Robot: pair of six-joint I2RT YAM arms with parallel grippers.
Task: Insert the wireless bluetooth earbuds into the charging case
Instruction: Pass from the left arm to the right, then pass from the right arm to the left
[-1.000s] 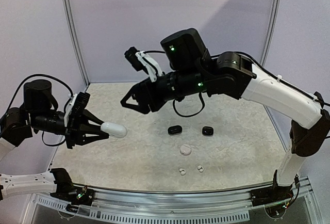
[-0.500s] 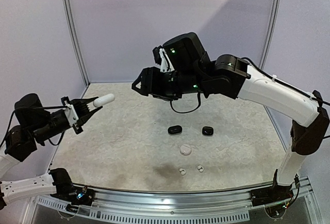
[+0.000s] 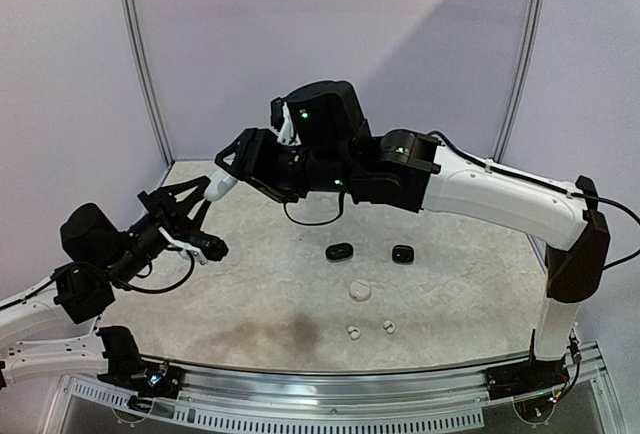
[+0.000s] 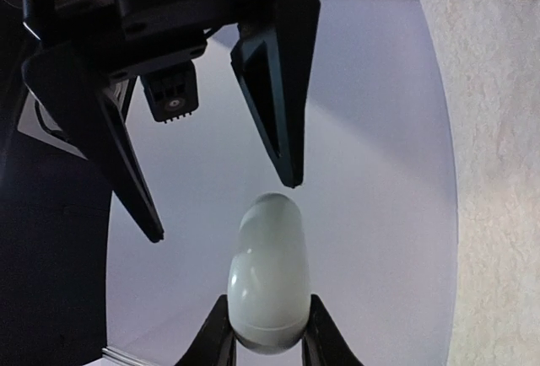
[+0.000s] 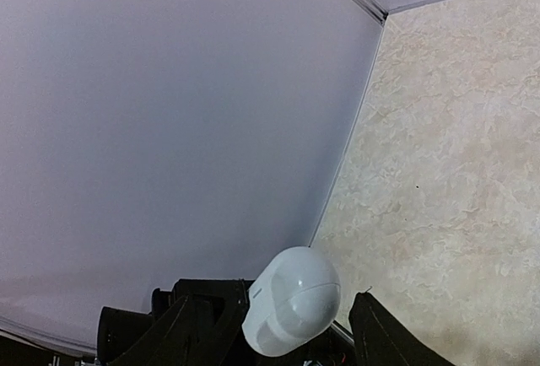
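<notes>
The left gripper [image 4: 268,336] clamps the white charging case [image 4: 268,282], its tip seemingly just short of the right gripper [image 4: 224,210], whose jaws stand apart.

Top camera is looking down from behind; both wrist cameras are closely sharing the case [image 4: 268,273] in the left gripper [image 4: 268,315].

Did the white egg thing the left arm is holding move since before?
Yes. In the top view the white case was level with the left black oval on the table. Now it is higher in the picture, up by the back wall.
</notes>
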